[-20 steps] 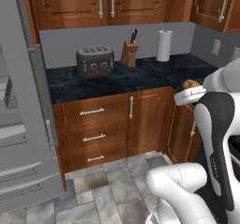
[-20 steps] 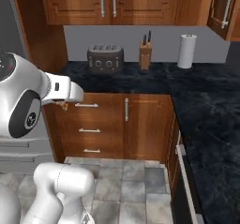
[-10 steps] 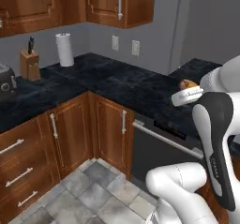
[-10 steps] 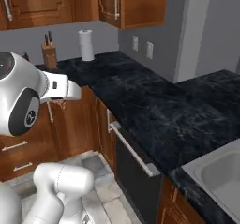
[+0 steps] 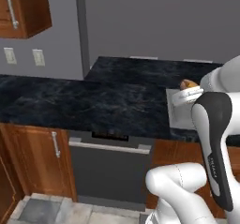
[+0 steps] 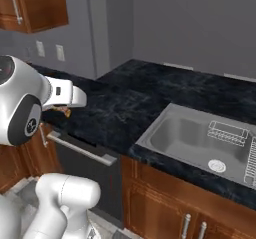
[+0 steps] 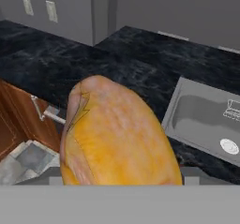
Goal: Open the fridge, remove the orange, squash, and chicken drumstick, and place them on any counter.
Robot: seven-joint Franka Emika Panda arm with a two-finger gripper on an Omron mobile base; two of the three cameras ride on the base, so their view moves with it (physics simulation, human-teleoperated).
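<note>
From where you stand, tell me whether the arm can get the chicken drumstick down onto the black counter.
Probably yes. The tool holds the chicken drumstick above the counter, which lies bare just ahead; only the sink to one side should be avoided.

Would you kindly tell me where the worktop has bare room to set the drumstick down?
The gripper holds the chicken drumstick. The counter is bare from the wall outlets across to the sink, above the dishwasher. The corner stretch behind the sink is bare too. The sink basin, with its small rack, is the only crowded part.
</note>
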